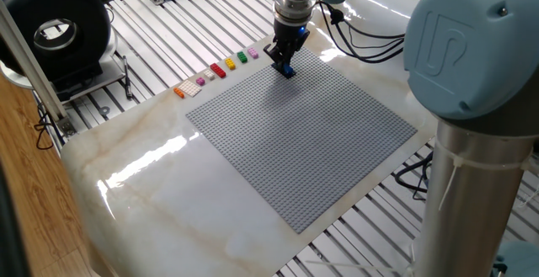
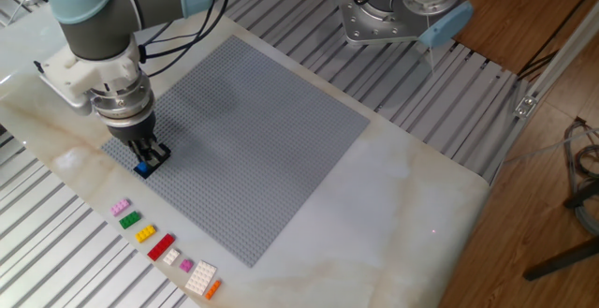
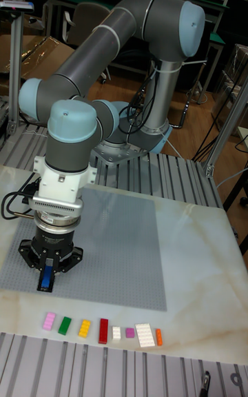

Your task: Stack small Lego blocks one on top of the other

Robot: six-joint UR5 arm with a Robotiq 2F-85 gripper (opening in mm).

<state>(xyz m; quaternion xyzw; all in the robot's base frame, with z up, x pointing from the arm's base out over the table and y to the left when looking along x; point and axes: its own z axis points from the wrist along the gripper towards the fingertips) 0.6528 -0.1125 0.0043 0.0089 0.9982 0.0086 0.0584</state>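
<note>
Gripper (image 2: pixel 144 161): pointed straight down near the baseplate's corner, fingers clamped on the blue brick (image 3: pixel 46 278).
Blue brick: between the fingertips, low over the grey baseplate (image 2: pixel 253 121); whether seated on the studs or on another brick beneath cannot be told.
Navy brick: not made out; possibly hidden under the blue one.
Handling, judged: tiny, light, rigid plastic with smooth sides; likely to twist or slip in a loose pinch. Best taken across the two long side walls, square to the studs, then pressed straight down so the studs lock.
Remaining bricks: in a row on the marble just off the baseplate edge, on the tall view's near side of the gripper; pink brick (image 3: pixel 49 320) closest, then green brick (image 3: pixel 65 325), yellow brick (image 3: pixel 84 328), red brick (image 3: pixel 103 331), and orange brick (image 3: pixel 158 336) farthest along.
Other pieces: white and pale bits sit between red and orange.
In the way: nothing beside the fingers; row neighbours lie close together, leaving little finger room.
</note>
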